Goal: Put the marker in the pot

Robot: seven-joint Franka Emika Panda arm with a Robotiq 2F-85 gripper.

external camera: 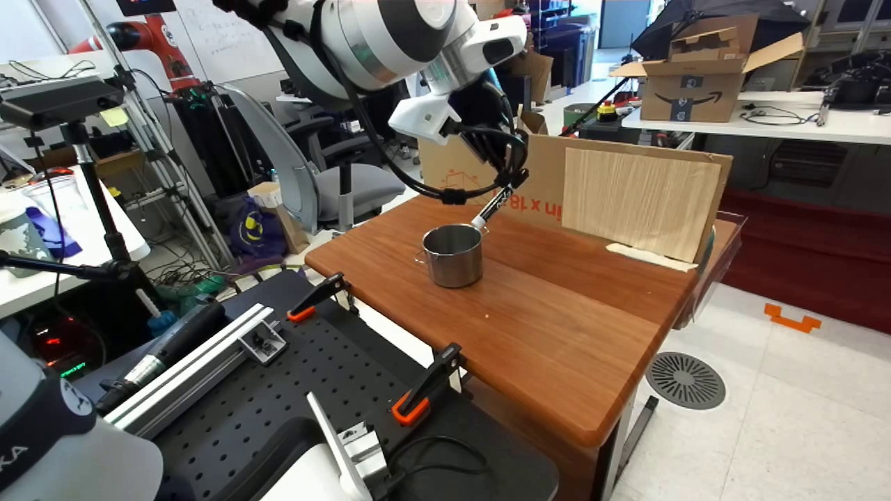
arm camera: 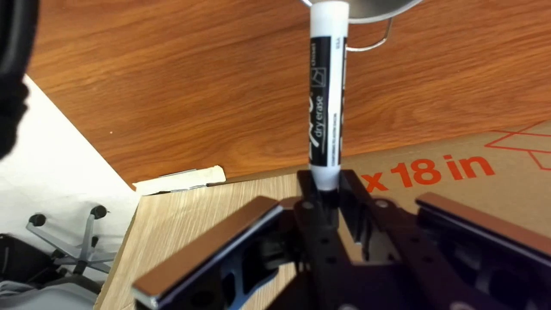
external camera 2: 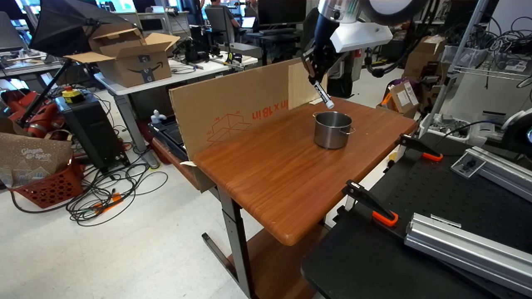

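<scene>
The pot (external camera: 454, 263), small, round and grey metal with thin wire handles, stands upright on the brown table. It also shows in an exterior view (external camera 2: 332, 133), and part of its rim and a handle show at the top of the wrist view (arm camera: 383, 18). My gripper (arm camera: 329, 183) is shut on one end of the marker (arm camera: 328, 99), a black and white dry-erase pen. The marker also shows in both exterior views (external camera: 493, 208) (external camera 2: 323, 95). It tilts, with its white free end pointing down toward the pot's rim on the cardboard side, above the table and outside the pot.
The wooden table (external camera: 557, 327) carries the pot. An upright cardboard sheet (external camera 2: 245, 99) with a pale wood-grain panel (external camera: 640, 202) stands along its back edge, behind the gripper. Black and orange clamps (external camera: 428, 386) sit on the black perforated bench (external camera: 278, 396) in front.
</scene>
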